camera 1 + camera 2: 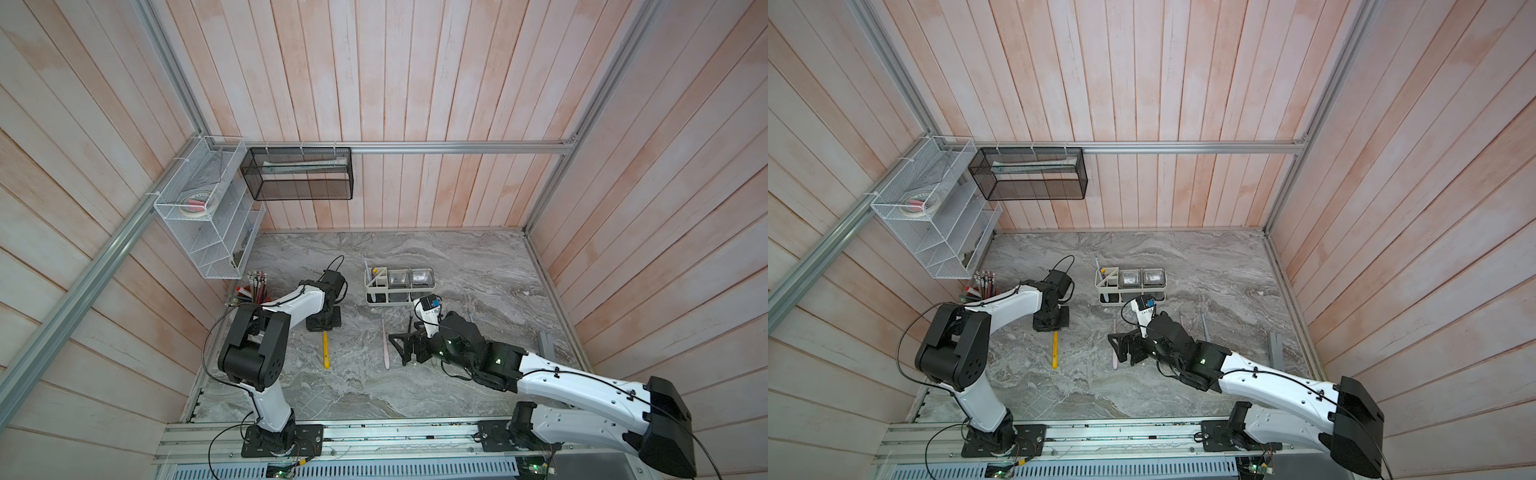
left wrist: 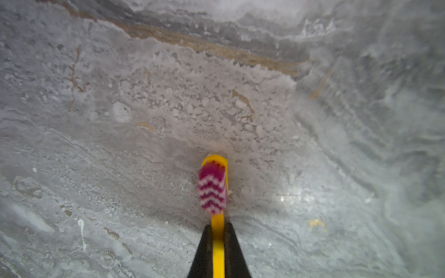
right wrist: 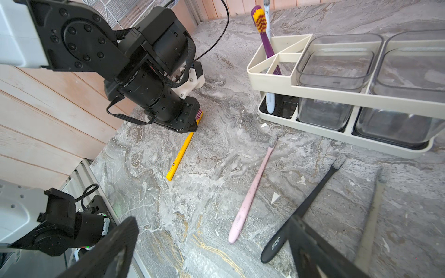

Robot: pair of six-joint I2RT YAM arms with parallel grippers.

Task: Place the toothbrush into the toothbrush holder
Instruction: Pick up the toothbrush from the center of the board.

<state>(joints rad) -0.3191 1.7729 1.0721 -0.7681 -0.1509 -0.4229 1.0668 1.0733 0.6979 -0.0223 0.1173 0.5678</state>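
Observation:
A yellow toothbrush (image 1: 326, 351) (image 1: 1054, 349) (image 3: 179, 156) with pink-and-white bristles (image 2: 213, 185) lies flat on the marble counter. My left gripper (image 2: 218, 227) (image 1: 324, 326) (image 3: 192, 127) points down onto it and is shut on its neck just behind the head. The cream toothbrush holder (image 1: 380, 301) (image 1: 1113, 302) (image 3: 337, 92) stands further back, to the right of the left gripper. Its slot section holds a purple toothbrush (image 3: 266, 41) and a pale one (image 3: 269, 101). My right gripper (image 3: 212, 252) (image 1: 401, 347) hovers open and empty in front of the holder.
Pink (image 3: 252, 190) (image 1: 385, 345), black (image 3: 303, 209) and grey-beige (image 3: 370, 216) toothbrushes lie on the counter under and beside the right gripper. A red cup of pens (image 1: 257, 286) stands by the left wall. A white wire basket (image 1: 203, 208) and a black mesh basket (image 1: 299, 172) hang above.

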